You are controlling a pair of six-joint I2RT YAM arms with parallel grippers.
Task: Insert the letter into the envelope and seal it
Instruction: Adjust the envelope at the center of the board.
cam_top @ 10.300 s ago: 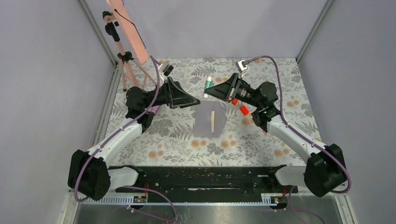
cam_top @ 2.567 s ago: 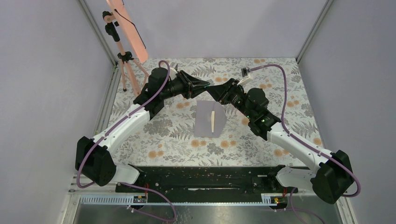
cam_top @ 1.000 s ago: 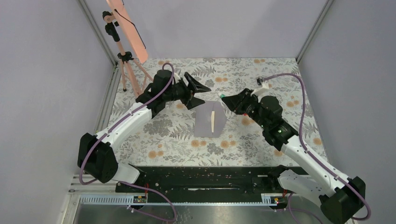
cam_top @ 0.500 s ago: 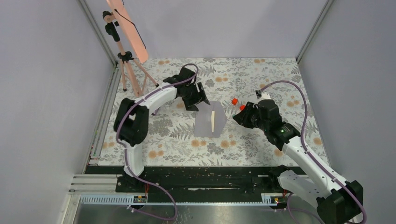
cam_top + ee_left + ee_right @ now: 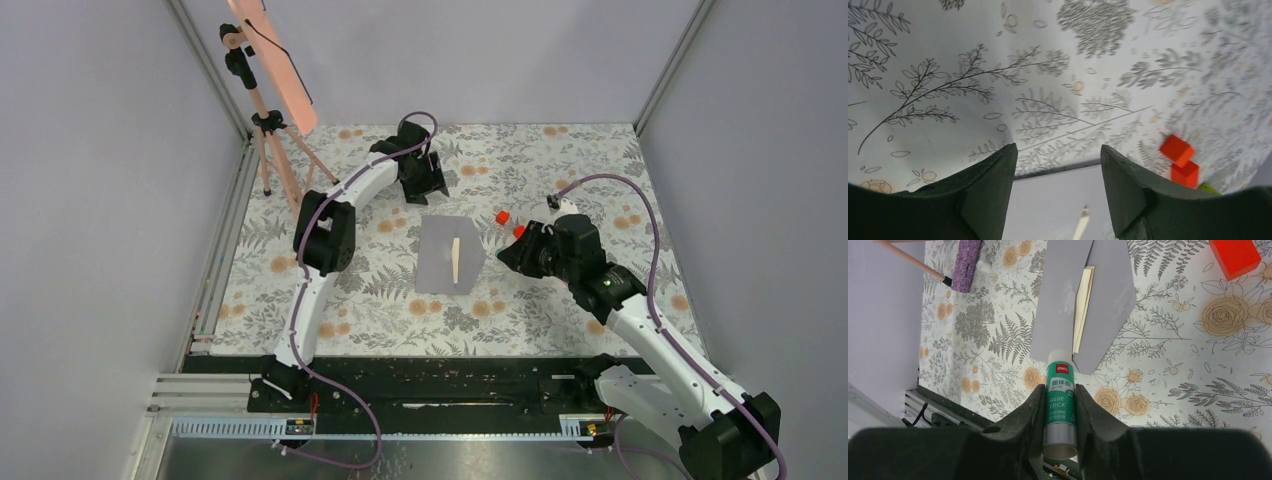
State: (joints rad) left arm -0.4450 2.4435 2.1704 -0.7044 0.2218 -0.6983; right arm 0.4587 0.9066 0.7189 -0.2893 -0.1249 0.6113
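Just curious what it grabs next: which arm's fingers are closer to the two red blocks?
Right. The right fingers, holding a glue stick, sit just on the near side of the red blocks; the left fingers hang open farther left, past the envelope's far edge.

Floral-print table [image 5: 560, 300] — plain lilac-grey walls [image 5: 100, 200], pink tripod [image 5: 270, 130].

Two small red blocks [image 5: 502, 217] sit just right of the flat grey-lilac paper envelope [image 5: 435, 262]. Bare floral tabletop [image 5: 350, 285] borders its left.
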